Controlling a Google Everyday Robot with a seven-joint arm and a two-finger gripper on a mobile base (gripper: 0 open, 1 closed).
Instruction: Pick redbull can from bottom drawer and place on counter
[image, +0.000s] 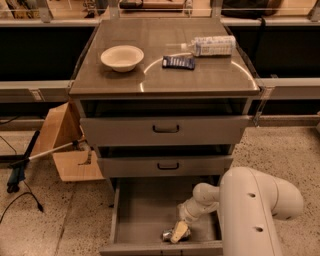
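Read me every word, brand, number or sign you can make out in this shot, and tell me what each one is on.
No text can be read here.
Plastic bottle on the counter: the label has print, too blurred to read.
Dark blue packet beside it: pale marks, unreadable.
Redbull can in the bottom drawer, right by the gripper: no brand legible.

redbull can (168, 234), bottom drawer (140, 210) front, gripper (179, 232) beside
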